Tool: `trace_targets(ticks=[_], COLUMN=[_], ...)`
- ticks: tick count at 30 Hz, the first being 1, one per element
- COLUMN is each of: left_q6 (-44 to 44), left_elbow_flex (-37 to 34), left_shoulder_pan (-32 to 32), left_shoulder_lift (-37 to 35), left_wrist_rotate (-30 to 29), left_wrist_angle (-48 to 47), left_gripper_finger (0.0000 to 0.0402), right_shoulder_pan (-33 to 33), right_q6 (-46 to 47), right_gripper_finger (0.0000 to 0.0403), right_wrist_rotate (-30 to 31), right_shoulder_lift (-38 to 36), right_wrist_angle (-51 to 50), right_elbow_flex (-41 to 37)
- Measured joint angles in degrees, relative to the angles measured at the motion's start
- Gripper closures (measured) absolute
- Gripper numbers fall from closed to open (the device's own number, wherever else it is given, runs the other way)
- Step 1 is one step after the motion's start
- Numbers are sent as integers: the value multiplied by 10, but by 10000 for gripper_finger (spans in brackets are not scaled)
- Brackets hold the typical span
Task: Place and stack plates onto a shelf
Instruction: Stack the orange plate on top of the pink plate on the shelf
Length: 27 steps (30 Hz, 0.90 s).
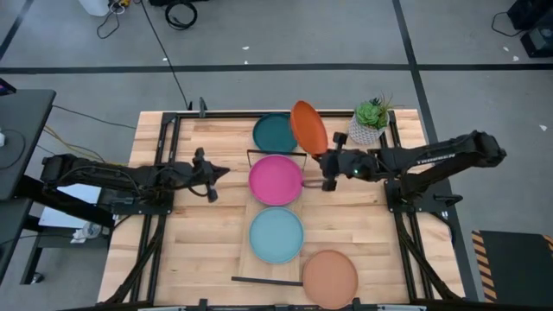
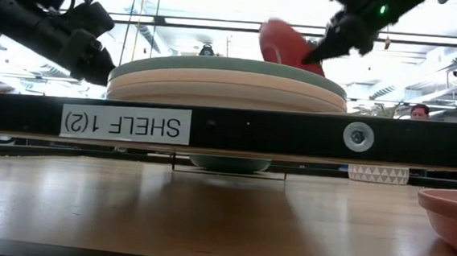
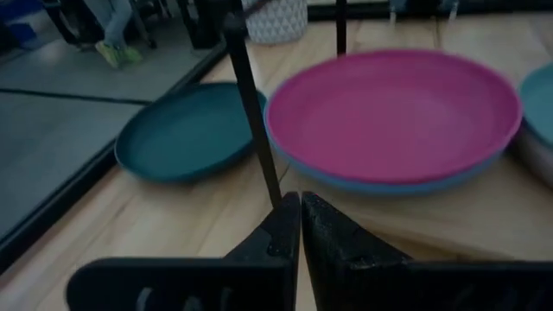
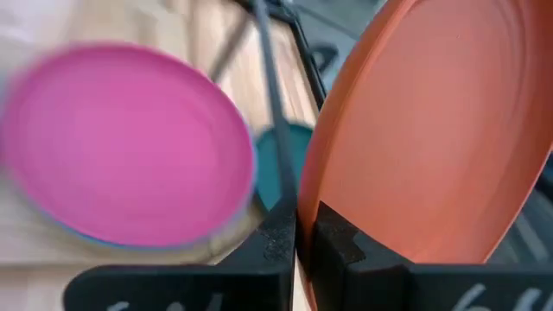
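Observation:
The shelf point(image 1: 244, 259) runs from near to far down the table's middle. On it sit a magenta plate point(image 1: 276, 180), which the left wrist view shows stacked on a blue plate point(image 3: 389, 183), and a light blue plate point(image 1: 276, 235) topping a stack point(image 2: 227, 83). A dark teal plate point(image 1: 273, 132) lies flat on the table past the far rail. A terracotta plate point(image 1: 329, 278) lies near the near edge. My right gripper point(image 1: 323, 161) is shut on an orange plate point(image 1: 308, 127). My left gripper point(image 1: 220, 173) point(image 3: 300, 200) hovers shut, left of the magenta plate. My right gripper point(image 4: 302, 212) pinches the orange plate's rim point(image 4: 315, 194) between its two fingers, at the plate's near side. The fingers come slanting down from the table's right. The plate point(image 2: 287, 43) is lifted clear and steeply tilted, rising past the fingers above the dark teal plate's right side.
A small potted plant point(image 1: 370, 121) stands at the far right corner, just behind the right arm. Black wire rails close the shelf's far end point(image 1: 276, 152) and near end point(image 1: 266, 279). A person's head point(image 2: 420, 111) shows in the room beyond. Bare wood lies left of the shelf.

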Motion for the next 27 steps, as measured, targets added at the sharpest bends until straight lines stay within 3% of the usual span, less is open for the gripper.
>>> trace_targets(ticks=[6,9,18,21,27], left_q6=[3,3,0,-1,1], left_elbow_flex=[0,0,0,0,0], left_shoulder_pan=[0,0,0,-1,-1], left_shoulder_lift=[0,0,0,0,0], left_wrist_rotate=[5,5,5,5,6], left_wrist_angle=[-28,-28,-28,-27,-10], left_gripper_finger=[382,383,383,383,383], right_shoulder_pan=[77,110,187,198,190], right_q6=[-53,-87,-255,-271,-253], right_gripper_finger=[379,379,380,380,380], right_wrist_rotate=[67,71,44,36,-50], right_shoulder_lift=[3,20,109,129,161], right_wrist_angle=[8,11,70,73,70], right_elbow_flex=[24,36,52,52,52])
